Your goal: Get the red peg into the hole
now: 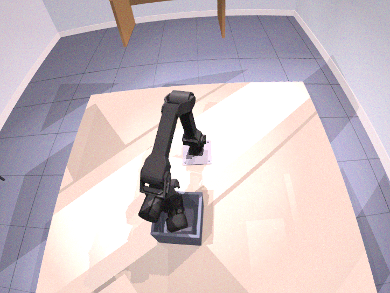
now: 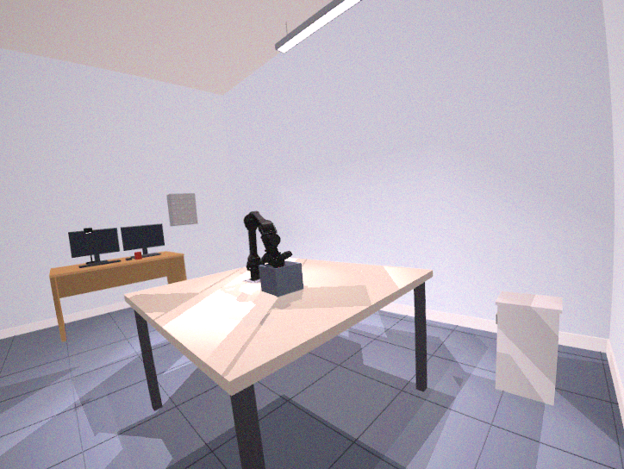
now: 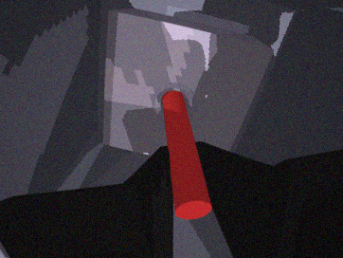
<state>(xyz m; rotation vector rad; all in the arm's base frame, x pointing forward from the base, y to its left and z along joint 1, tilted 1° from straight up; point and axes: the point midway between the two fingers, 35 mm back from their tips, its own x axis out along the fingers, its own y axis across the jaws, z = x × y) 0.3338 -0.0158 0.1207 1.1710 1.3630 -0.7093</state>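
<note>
At six o'clock, box (image 1: 200, 217) (image 2: 290, 280) (image 3: 294, 100): my gripper (image 1: 174, 206) (image 2: 274, 263) (image 3: 181, 152) pinches the red peg (image 3: 184, 152)
Plate (image 1: 189, 228) (image 3: 137, 45): twelve-o'clock peg tip covers its hole; depth unclear to me

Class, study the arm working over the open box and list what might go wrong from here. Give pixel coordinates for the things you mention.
The red peg (image 3: 186, 152), gripped in the fingers, has its far end over the hole's ring (image 3: 189, 98) in the plate (image 3: 135, 87); a slight offset could jam it on the rim.

The fingers are down among the walls of the box (image 1: 200, 217) (image 2: 282, 280) (image 3: 52, 138), so a sideways wobble might knock one.
</note>
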